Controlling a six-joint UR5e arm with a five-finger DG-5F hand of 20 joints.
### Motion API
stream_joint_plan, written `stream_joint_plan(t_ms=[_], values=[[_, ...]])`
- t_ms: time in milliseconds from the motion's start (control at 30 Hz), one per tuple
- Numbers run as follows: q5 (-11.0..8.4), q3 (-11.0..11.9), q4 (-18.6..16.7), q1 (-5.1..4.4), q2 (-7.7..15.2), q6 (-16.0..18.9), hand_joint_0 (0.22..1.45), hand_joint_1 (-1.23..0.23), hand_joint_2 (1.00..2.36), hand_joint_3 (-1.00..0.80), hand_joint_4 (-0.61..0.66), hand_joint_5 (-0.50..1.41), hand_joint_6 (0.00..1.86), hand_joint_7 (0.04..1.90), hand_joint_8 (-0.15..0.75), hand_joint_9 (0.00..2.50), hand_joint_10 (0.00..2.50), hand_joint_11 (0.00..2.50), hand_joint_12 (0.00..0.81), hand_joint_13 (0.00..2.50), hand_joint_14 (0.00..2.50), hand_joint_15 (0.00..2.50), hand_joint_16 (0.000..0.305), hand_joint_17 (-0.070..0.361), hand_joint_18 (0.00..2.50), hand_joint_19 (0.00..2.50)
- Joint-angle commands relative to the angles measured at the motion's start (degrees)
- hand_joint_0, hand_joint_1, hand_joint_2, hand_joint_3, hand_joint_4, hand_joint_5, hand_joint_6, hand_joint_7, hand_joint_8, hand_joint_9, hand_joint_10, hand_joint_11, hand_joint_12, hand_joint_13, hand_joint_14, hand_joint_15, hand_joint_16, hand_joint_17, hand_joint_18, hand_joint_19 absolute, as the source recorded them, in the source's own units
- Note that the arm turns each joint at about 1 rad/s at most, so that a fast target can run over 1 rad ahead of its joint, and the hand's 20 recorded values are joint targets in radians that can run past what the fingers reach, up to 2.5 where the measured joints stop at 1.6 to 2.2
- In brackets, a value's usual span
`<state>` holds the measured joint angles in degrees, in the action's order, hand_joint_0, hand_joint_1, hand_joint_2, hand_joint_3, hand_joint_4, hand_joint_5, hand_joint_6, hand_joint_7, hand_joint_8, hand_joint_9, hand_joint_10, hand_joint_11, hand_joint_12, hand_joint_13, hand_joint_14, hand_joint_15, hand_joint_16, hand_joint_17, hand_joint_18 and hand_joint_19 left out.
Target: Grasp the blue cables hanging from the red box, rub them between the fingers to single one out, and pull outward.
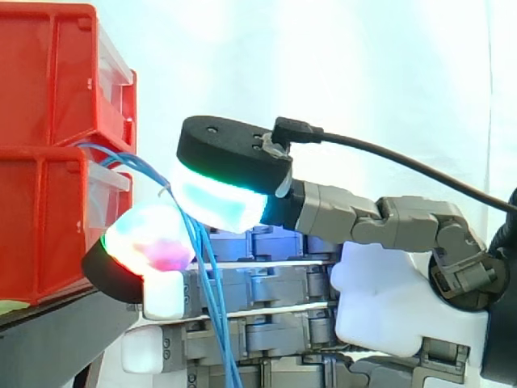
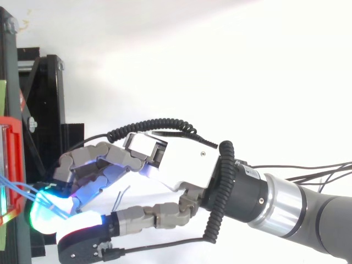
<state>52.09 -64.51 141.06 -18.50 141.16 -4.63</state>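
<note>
Thumb pad (image 1: 218,198) nearest the side camera, pressed down toward a finger pad (image 1: 153,242) glowing magenta. Hand (image 1: 388,299) looks clamped on the blue cables (image 1: 212,307), which pass between those two pads and hang down in front of the fingers. Several strands sit in the pinch, none separated. Cables run back in a slack arc to the red box (image 1: 48,162) just beyond the pads, white curtain (image 1: 363,65) behind. Grasp seems done; rubbing to single one out and the outward pull are left.

Lab rig: white curtain (image 1: 363,65), red bins (image 1: 48,121) on blk stand (image 2: 47,110).
</note>
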Motion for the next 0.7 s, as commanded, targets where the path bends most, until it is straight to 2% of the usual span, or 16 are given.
stream_joint_plan(t_ms=[0, 33, 100, 267, 667], values=[[0.12, 0.0, 1.3, 0.04, 0.0, 0.9, 0.57, -0.75, 1.01, -0.37, 0.12, -0.15, 0.78, 0.9, 0.221, 0.95, 0.02, 0.61, 0.293, 0.78, 0.02, 0.54, 0.039, 0.089, 0.57, 0.49], [0.12, 0.0, 1.3, 0.04, 0.0, 0.9, 0.56, -0.74, 1.01, -0.41, 0.13, -0.15, 0.78, 0.88, 0.221, 0.96, 0.02, 0.62, 0.294, 0.78, 0.02, 0.54, 0.04, 0.09, 0.57, 0.5], [0.3, 0.0, 4.5, 0.3, -0.1, 3.6, 0.55, -0.7, 1.0, -0.46, 0.13, -0.14, 0.76, 0.91, 0.222, 0.98, 0.02, 0.62, 0.295, 0.78, 0.02, 0.54, 0.04, 0.09, 0.58, 0.49], [0.82, 0.6, 8.1, 0.48, -0.1, 7.8, 0.56, -0.68, 1.01, -0.43, 0.1, -0.15, 0.85, 0.94, 0.23, 1.0, 0.02, 0.63, 0.299, 0.79, 0.02, 0.54, 0.04, 0.089, 0.58, 0.5], [1.7, 5.0, 17.1, 0.74, -0.2, 9.8, 0.57, -0.71, 1.01, -0.43, 0.11, -0.15, 0.83, 0.9, 0.22, 0.99, 0.02, 0.64, 0.299, 0.8, 0.02, 0.56, 0.04, 0.09, 0.59, 0.51]])
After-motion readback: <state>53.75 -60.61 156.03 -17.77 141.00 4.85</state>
